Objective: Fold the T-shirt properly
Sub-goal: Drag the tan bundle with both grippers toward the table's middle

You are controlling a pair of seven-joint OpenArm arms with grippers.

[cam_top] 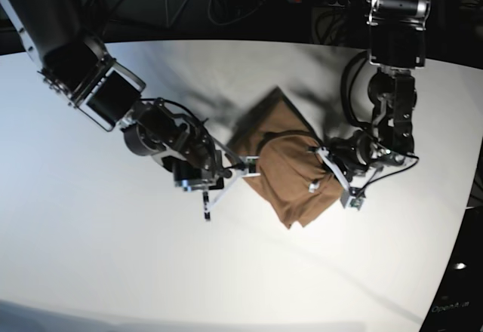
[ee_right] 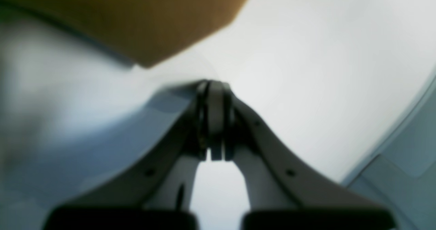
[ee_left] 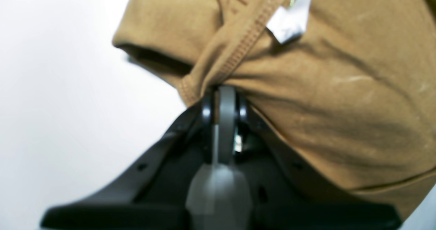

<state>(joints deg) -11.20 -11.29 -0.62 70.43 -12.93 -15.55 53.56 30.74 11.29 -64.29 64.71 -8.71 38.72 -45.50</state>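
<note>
Left wrist view: left gripper [ee_left: 223, 92] fingers pinched T-shirt [ee_left: 340, 97] hem, bunching cloth for fold; right wrist view: right gripper [ee_right: 214, 87] fingers pressed together, empty, over counter [cam_top: 113, 249].

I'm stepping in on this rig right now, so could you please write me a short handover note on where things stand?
Left gripper: shut on the T-shirt, pinching bunched cloth near the collar seam and white label.
Right gripper: shut and holding nothing, beside the shirt's other edge.
The tan-brown shirt lies mid-table as a compact, partly folded bundle, wrinkled at the pinched side.
Done: first folds appear made.
Left: release, smooth, and probably finish the final fold.
</note>
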